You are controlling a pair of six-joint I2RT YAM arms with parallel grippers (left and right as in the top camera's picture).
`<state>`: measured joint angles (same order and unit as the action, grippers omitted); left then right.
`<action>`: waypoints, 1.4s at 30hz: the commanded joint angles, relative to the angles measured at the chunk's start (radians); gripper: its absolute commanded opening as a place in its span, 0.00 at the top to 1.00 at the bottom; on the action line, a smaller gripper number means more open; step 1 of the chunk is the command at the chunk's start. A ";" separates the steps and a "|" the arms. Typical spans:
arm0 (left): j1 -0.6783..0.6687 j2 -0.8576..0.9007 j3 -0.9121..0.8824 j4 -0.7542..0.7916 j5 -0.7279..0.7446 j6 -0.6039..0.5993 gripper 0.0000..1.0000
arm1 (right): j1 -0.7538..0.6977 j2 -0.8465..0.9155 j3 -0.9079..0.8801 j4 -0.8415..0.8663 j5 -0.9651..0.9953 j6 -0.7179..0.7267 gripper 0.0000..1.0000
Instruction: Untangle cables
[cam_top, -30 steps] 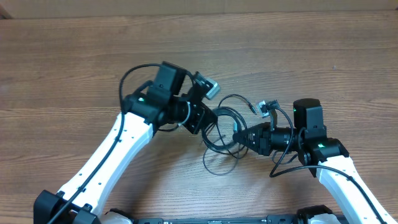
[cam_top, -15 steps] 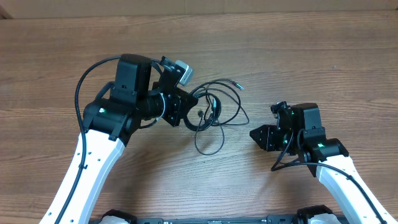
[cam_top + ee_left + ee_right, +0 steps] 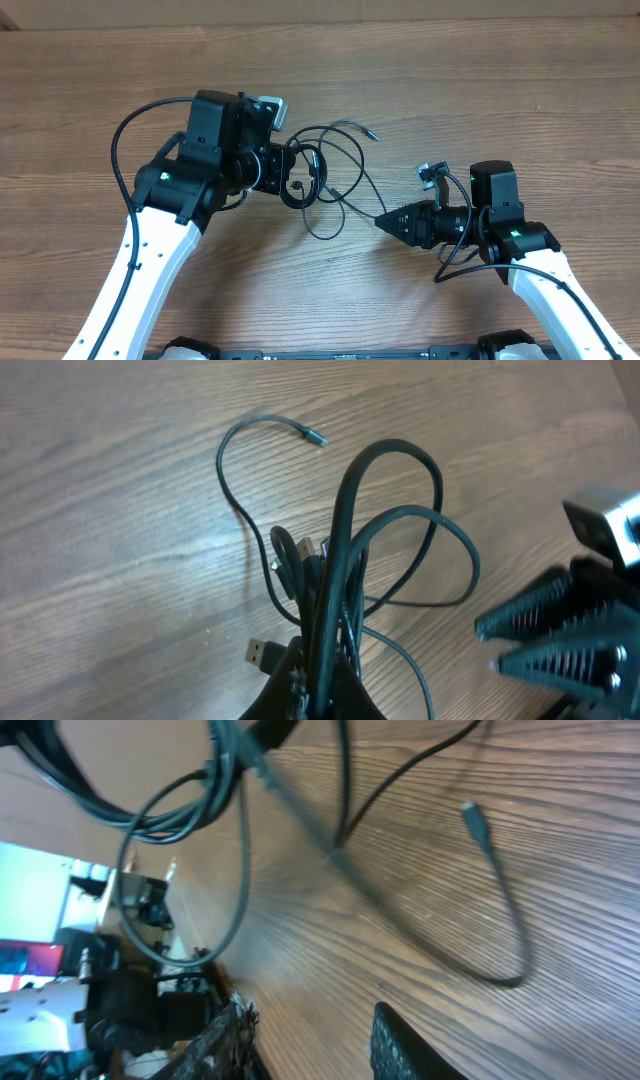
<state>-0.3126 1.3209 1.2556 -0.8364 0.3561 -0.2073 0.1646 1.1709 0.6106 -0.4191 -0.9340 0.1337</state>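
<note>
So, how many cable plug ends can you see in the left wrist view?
3 clearly: a free tip at the top, a flat plug at the bottom, a small plug inside the bundle. Others may be hidden.

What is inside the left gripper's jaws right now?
The left gripper is shut on the cables: black cords rise out of its grip and fan into loops over the table. The pinched stretch is covered by the gripper itself, so how many strands are caught cannot be seen.
</note>
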 commanded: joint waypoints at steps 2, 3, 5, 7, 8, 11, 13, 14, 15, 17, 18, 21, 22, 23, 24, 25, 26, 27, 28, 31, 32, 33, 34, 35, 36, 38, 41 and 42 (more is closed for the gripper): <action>-0.014 0.027 0.016 0.008 -0.058 -0.175 0.96 | 0.027 0.002 0.013 0.026 -0.055 -0.011 0.64; -0.019 0.036 0.016 0.006 -0.095 -0.217 0.96 | 0.041 0.002 0.013 0.039 -0.055 -0.011 0.64; -0.030 0.057 0.016 0.006 -0.144 -0.303 0.96 | 0.071 0.002 0.013 0.064 -0.040 0.003 0.64; -0.042 0.078 0.016 0.020 -0.145 -0.361 0.96 | 0.101 0.002 0.013 0.085 0.035 0.075 0.64; -0.049 0.085 0.016 0.029 -0.141 -0.377 0.96 | 0.116 0.002 0.013 0.092 0.089 0.119 0.65; -0.077 0.104 0.016 0.071 -0.152 -0.382 0.96 | 0.156 0.002 0.013 0.101 0.220 0.257 0.71; -0.092 0.104 0.016 0.105 -0.158 -0.365 0.96 | 0.174 0.002 0.013 0.100 0.246 0.319 0.70; -0.098 0.104 0.016 0.121 -0.156 -0.356 0.96 | 0.180 0.002 0.013 0.100 0.246 0.339 0.66; -0.104 0.104 0.016 0.140 -0.156 -0.352 0.96 | 0.186 0.002 0.013 0.100 0.246 0.357 0.62; -0.114 0.104 0.016 0.173 -0.148 -0.347 0.96 | 0.197 0.002 0.013 0.097 0.246 0.388 0.55; -0.119 0.104 0.016 0.183 -0.143 -0.346 0.95 | 0.201 0.002 0.013 0.096 0.246 0.400 0.53; -0.133 0.104 0.016 0.200 -0.134 -0.345 0.96 | 0.203 0.002 0.013 0.098 0.246 0.421 0.52; -0.136 0.104 0.016 0.200 -0.133 -0.341 0.96 | 0.203 0.002 0.013 0.101 0.246 0.421 0.52; -0.139 0.104 0.016 0.199 -0.130 -0.333 0.96 | 0.203 0.002 0.013 0.104 0.254 0.421 0.51; -0.141 0.104 0.016 0.199 -0.129 -0.321 0.96 | 0.203 0.002 0.013 0.105 0.264 0.425 0.52; -0.142 0.104 0.016 0.198 -0.126 -0.315 0.96 | 0.203 0.002 0.013 0.105 0.277 0.438 0.51; -0.142 0.104 0.016 0.193 -0.127 -0.315 0.96 | 0.203 0.002 0.013 0.105 0.300 0.460 0.51; -0.142 0.104 0.016 0.190 -0.127 -0.312 0.96 | 0.203 0.002 0.013 0.105 0.319 0.478 0.51; -0.142 0.104 0.016 0.185 -0.127 -0.312 0.96 | 0.203 0.002 0.013 0.110 0.340 0.499 0.51; -0.142 0.104 0.016 0.179 -0.126 -0.312 0.96 | 0.203 0.002 0.013 0.137 0.362 0.534 0.51; -0.142 0.104 0.016 0.179 -0.126 -0.312 0.96 | 0.203 0.002 0.013 0.150 0.362 0.548 0.51; -0.142 0.104 0.016 0.179 -0.121 -0.312 0.96 | 0.203 0.002 0.013 0.158 0.361 0.560 0.51; -0.142 0.104 0.016 0.180 -0.113 -0.312 0.96 | 0.203 0.002 0.013 0.164 0.365 0.580 0.51; -0.142 0.104 0.016 0.183 -0.097 -0.312 0.96 | 0.203 0.002 0.013 0.164 0.375 0.609 0.51; -0.142 0.104 0.016 0.186 -0.079 -0.312 0.96 | 0.203 0.002 0.013 0.163 0.383 0.635 0.51; -0.142 0.104 0.016 0.205 -0.012 -0.312 0.96 | 0.203 0.003 0.013 0.163 0.388 0.687 0.51; -0.142 0.104 0.016 0.242 0.068 -0.313 0.96 | 0.203 0.003 0.013 0.163 0.391 0.764 0.52; -0.142 0.104 0.016 0.250 0.084 -0.314 0.96 | 0.203 0.003 0.013 0.163 0.391 0.779 0.56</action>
<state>-0.4503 1.4273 1.2556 -0.6048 0.3336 -0.5407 0.3618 1.1717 0.6106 -0.2619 -0.5636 0.8104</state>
